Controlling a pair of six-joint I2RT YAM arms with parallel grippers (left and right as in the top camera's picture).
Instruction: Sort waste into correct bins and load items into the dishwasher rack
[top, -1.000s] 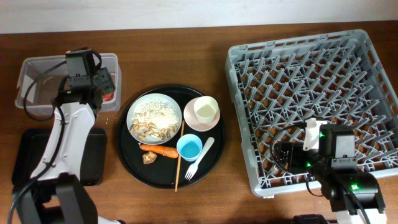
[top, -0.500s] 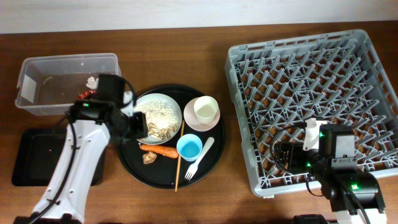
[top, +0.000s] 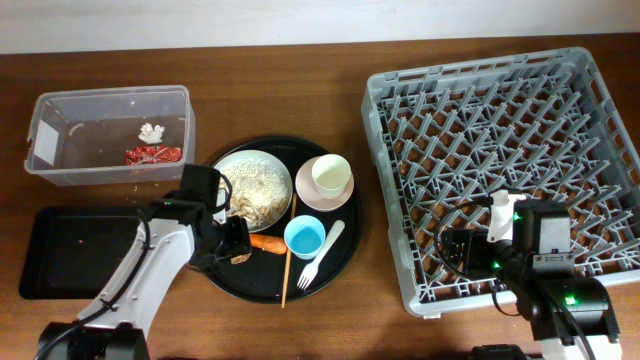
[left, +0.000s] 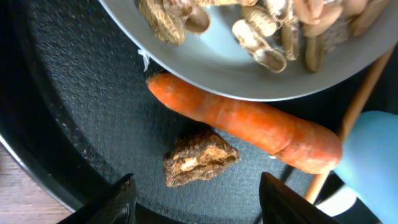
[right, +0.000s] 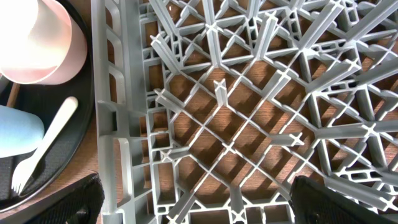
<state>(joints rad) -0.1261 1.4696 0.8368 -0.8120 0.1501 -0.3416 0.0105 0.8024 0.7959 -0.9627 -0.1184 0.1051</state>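
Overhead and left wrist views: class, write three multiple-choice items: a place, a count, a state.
1. The red wrapper lies: A in the clear tub; B in the rack; C on the plate.
2. Cups on the round black tray: A one; B two; C four.
3. The left hand is: A shut on the carrot; B holding the fork; C open.
1A, seen inside the tub; 2B, cream cup and blue cup; 3C, fingers apart, nothing between.

Robotics lab bench: a white-and-black robot arm (top: 150, 265) stands at a brown wooden table (top: 300, 80) against a white wall (top: 300, 20), beside a large square grey plastic dishwasher rack (top: 383, 170).
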